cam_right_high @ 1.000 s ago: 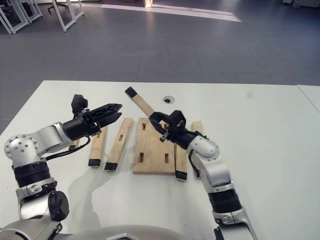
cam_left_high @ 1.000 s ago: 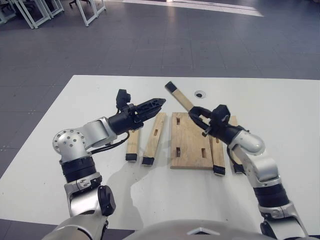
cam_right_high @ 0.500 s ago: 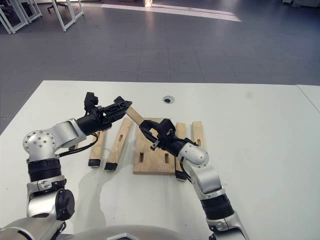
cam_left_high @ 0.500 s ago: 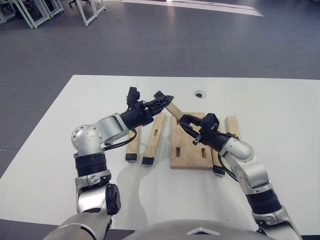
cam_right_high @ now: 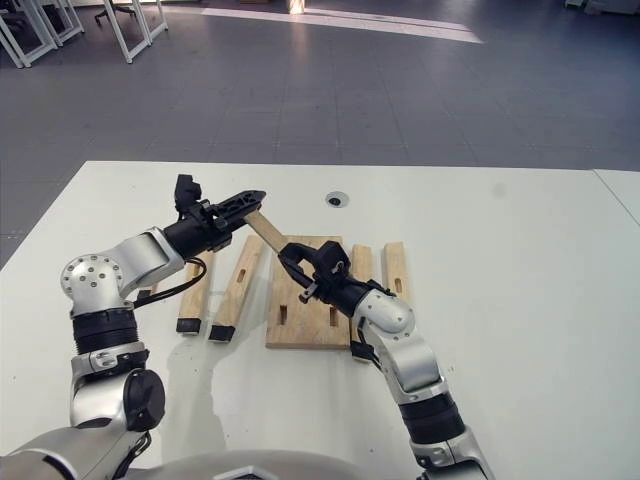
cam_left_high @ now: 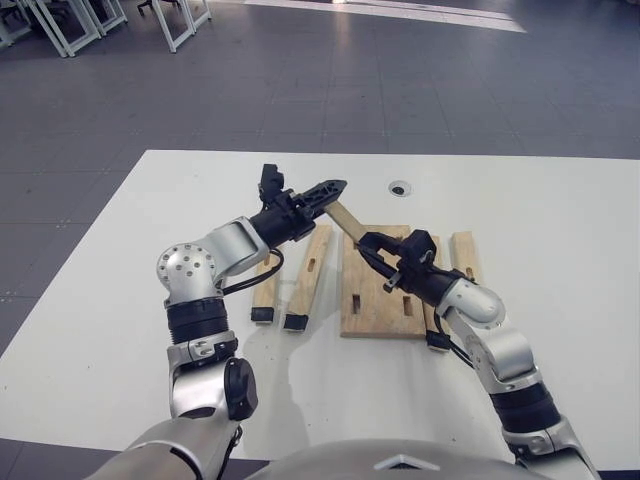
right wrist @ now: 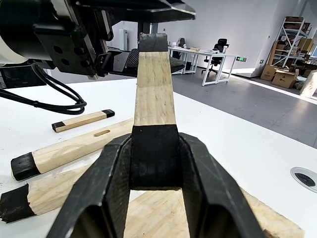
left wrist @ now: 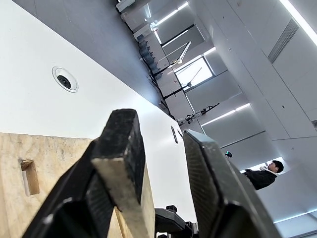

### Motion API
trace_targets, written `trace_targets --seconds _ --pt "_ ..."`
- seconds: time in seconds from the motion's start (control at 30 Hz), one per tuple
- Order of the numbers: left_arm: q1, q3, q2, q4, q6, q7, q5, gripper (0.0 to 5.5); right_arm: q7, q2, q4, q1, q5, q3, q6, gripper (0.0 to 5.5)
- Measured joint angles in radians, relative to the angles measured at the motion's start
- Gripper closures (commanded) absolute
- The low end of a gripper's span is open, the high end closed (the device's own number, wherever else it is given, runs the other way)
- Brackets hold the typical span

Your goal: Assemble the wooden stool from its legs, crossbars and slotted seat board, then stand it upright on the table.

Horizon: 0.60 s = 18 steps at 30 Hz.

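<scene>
Aloft, right tool (cam_left_high: 374, 256) clamped on crossbar (cam_left_high: 347, 218), left tool (cam_left_high: 333, 187) apart around its tip, seat board (cam_left_high: 375, 310) beneath, 4 legs (cam_left_high: 305, 268) beside.

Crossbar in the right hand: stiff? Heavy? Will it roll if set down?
Likely stiff: the crossbar juts straight out of the right hand with no sag. Probably light: a pinch on its black end seems to carry it. Its faces look flat, so it should not roll.

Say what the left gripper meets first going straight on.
The left gripper meets the black-capped end of the wooden crossbar, inside its open jaws; the right gripper holds the other end.
</scene>
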Motion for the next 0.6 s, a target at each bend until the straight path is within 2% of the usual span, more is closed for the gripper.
trace_targets --seconds 0.27,0.53,0.6 --pt "-0.003 0.044 -0.053 -0.001 -0.023 0.103 -0.043 5.03 -0.015 0.006 -0.014 0.000 0.002 -0.003 0.005 4.22" --pt "-0.007 0.057 -0.085 -0.027 -0.025 0.209 -0.114 5.03 -0.011 0.009 -0.027 -0.001 0.008 -0.007 0.004 4.22" --pt "-0.001 0.026 -0.076 -0.061 -0.049 0.197 -0.083 5.06 -0.021 0.009 -0.030 -0.002 0.003 -0.006 0.007 3.69"
